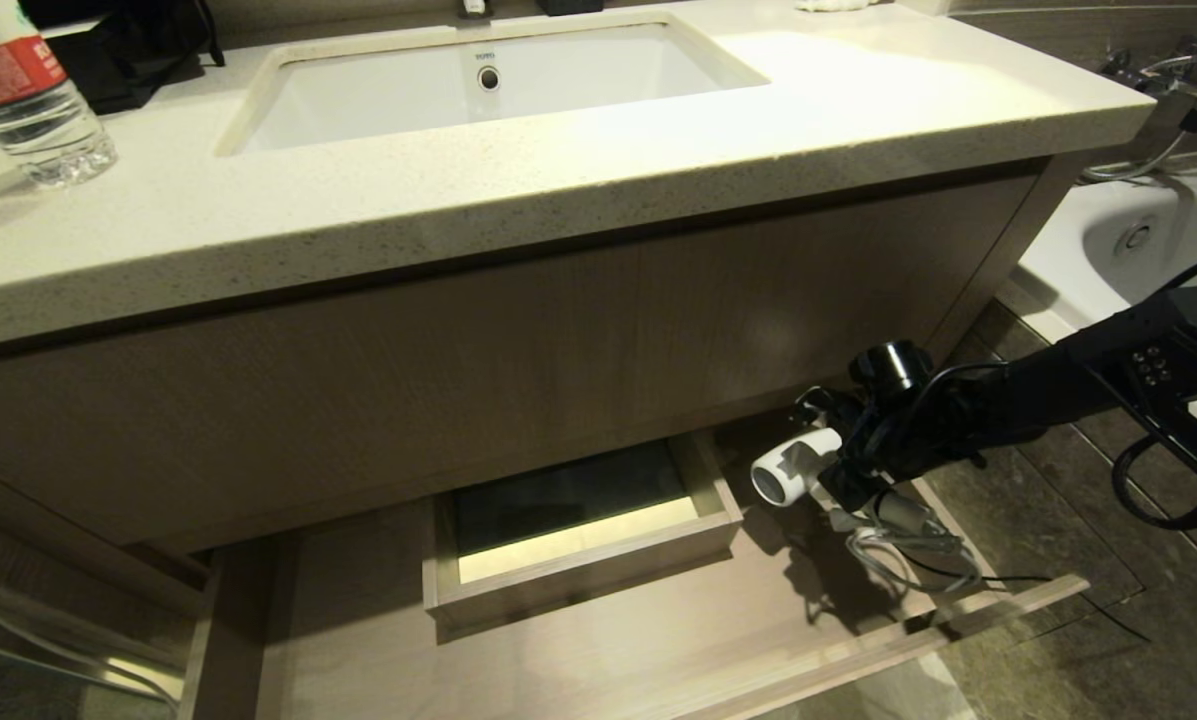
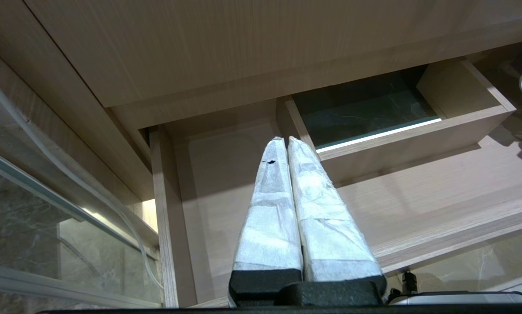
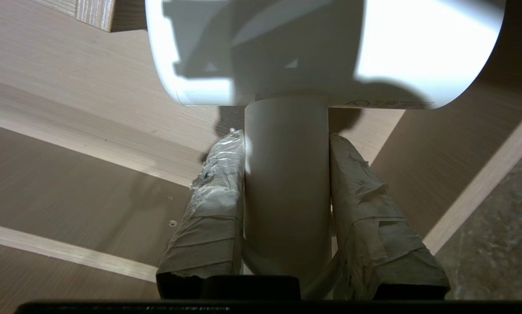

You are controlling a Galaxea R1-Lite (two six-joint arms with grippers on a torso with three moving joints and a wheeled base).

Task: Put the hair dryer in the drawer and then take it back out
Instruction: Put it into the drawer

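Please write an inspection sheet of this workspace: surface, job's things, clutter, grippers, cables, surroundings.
Surface: pale stone countertop with sink.
Job's things: drawer pulled open; hair dryer above its right part, off the drawer floor.
Clutter: water bottle on the countertop.
Grippers: right gripper shut on the hair dryer handle; left gripper shut, empty, in front of the drawer.
Cables: grey cord hangs into the drawer.
Surroundings: bathtub to the right.

The right arm is reaching in from the right, stretched nearly level, wrist turned leftward — the right gripper is clamping its two taped fingers against something slim held between them. The left gripper is hanging idle, its wrapped fingers pressed together — nothing between them.
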